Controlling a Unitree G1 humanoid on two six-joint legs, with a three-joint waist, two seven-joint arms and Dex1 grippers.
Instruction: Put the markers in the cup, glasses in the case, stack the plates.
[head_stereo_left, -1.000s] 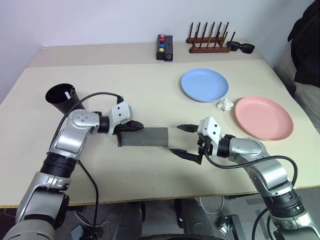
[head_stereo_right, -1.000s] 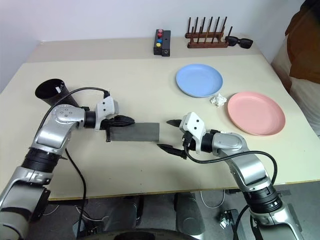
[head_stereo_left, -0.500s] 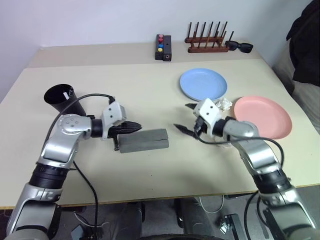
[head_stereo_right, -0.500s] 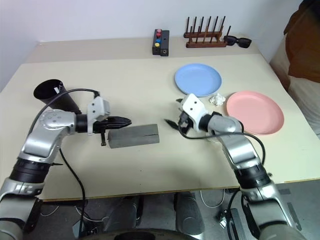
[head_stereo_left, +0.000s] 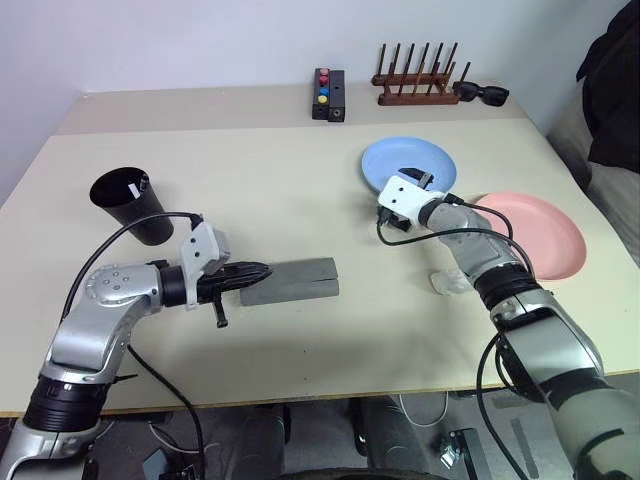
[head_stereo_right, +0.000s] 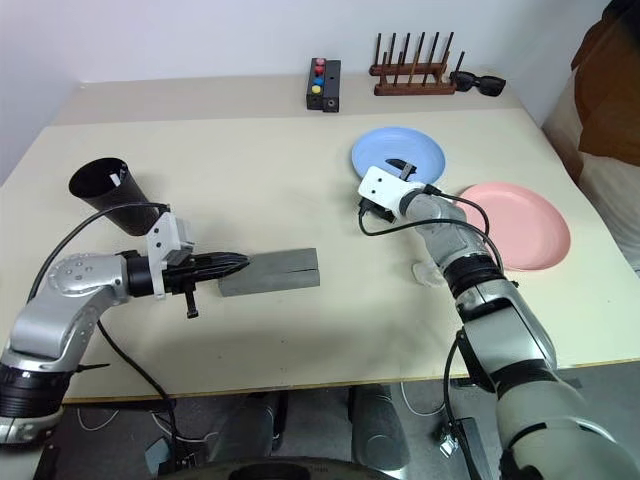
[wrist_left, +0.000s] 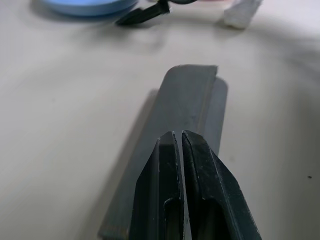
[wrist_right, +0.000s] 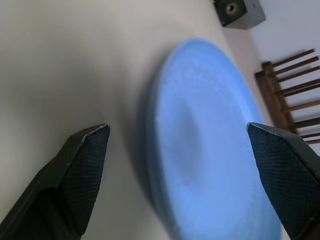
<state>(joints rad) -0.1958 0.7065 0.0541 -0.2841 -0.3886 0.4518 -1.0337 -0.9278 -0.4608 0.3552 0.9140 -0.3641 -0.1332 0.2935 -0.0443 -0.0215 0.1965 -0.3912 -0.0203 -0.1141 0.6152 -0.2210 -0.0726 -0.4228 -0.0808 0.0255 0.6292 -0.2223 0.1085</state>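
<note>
Right gripper (wrist_right: 177, 145): its fingers stand wide apart and hold nothing, one on either side of the near-left rim of the blue plate (head_stereo_left: 425, 165).
Left gripper (head_stereo_right: 228, 263): its fingers are pressed together, empty, with the tips at the left end of the case (head_stereo_left: 292, 281).
Blue plate: it lies on the table (head_stereo_left: 270, 200), right of centre toward the far side; the pink plate (head_stereo_left: 540, 235) lies just right of it and nearer.
Handling: the plate looks light, stiff and smooth, likely to slip in a shallow pinch. The raised rim is the one place to take hold, one finger under the lip and one on top.
Case: grey, lid down, lying flat near the middle of the table; a rigid shell that would slide if pushed.
Cup (head_stereo_left: 133, 205): black, standing at the far left, with something pale at its rim.
In the way: a crumpled white scrap (head_stereo_left: 447, 282) lies on the table just by the right forearm, near the pink plate's left edge; it could get caught under a stacked plate.
Further off: a black button box (head_stereo_left: 329, 94), a wooden rack (head_stereo_left: 418, 82) and dark sunglasses (head_stereo_left: 485, 94) sit along the far edge, well apart from the work.
</note>
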